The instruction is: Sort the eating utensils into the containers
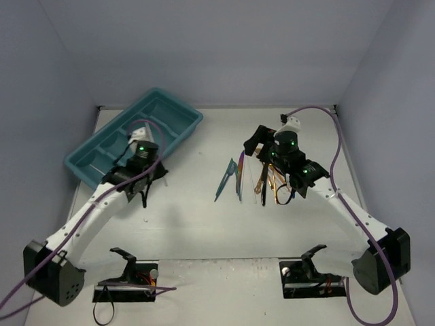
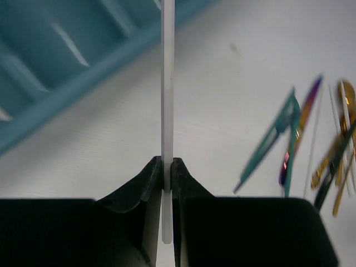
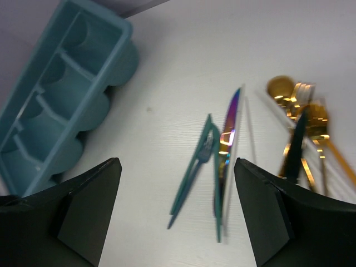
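My left gripper (image 2: 167, 167) is shut on a slim white utensil (image 2: 167, 83), whose handle runs straight up from the jaws; its head is out of frame. The teal tray of containers (image 2: 67, 94) lies up and to the left of it. My right gripper (image 3: 178, 211) is open and hovers over the loose eating utensils with nothing between its fingers. Under it lie two teal utensils (image 3: 194, 167), a purple iridescent knife (image 3: 229, 128), a black utensil (image 3: 297, 144) and gold ones (image 3: 295, 97). From above, the pile (image 1: 255, 180) lies right of centre and the tray (image 1: 102, 159) at the back left.
Grey walls enclose the table on the left, back and right. Both arm bases and two black fixtures (image 1: 129, 272) stand along the near edge. A purple cable (image 1: 340, 156) loops over the right arm.
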{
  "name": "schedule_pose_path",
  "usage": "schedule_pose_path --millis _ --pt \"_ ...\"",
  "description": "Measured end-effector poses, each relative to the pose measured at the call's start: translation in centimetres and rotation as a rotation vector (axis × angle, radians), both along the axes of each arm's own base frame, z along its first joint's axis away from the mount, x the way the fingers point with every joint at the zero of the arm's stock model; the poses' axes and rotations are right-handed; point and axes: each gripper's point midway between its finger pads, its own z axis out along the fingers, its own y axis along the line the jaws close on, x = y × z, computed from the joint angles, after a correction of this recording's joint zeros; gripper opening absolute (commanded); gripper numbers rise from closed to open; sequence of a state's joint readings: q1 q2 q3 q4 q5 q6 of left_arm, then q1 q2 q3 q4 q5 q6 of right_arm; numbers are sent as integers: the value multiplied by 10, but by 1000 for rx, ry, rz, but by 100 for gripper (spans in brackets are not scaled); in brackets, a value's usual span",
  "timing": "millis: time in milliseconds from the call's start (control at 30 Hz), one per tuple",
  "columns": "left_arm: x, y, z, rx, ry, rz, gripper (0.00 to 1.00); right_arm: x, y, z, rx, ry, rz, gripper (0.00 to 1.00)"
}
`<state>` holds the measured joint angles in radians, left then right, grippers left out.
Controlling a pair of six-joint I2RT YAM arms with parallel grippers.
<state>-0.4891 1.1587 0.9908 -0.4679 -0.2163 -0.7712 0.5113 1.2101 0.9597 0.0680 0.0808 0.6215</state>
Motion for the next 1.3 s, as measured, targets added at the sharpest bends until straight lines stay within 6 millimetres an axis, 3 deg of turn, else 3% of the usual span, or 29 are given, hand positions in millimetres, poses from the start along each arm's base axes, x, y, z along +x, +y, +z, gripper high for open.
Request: schedule_pose_path --millis 167,267,367,500,633,700,833,967,1100,1233,1300 --pt "2 104 16 16 -13 289 0 -4 -32 -8 -140 -5 -44 80" --pt "-1 155 7 48 34 431 0 -11 -46 -25 -222 28 -51 79" --pt "-1 196 -8 76 116 541 0 -15 -57 -39 -286 57 -49 80" --pt "1 227 -37 79 227 613 3 -18 -65 -50 -345 76 -51 80" --pt "2 239 -64 66 318 643 18 -21 -72 -60 -391 93 -54 80" --pt "3 238 -74 59 350 638 40 -22 -77 -65 -414 101 -58 80" --pt "6 233 -81 36 365 624 59 -24 -85 -70 -451 115 -67 80" --pt "9 231 -66 28 315 611 61 -22 -93 -76 -493 130 -78 75" --pt "8 224 -40 -2 230 586 61 -18 -101 -97 -554 188 -70 66" --pt "6 206 -3 -42 109 512 61 -15 -113 -124 -587 272 -61 55" --pt "4 188 16 -53 50 438 61 -14 -117 -137 -598 312 -47 49"
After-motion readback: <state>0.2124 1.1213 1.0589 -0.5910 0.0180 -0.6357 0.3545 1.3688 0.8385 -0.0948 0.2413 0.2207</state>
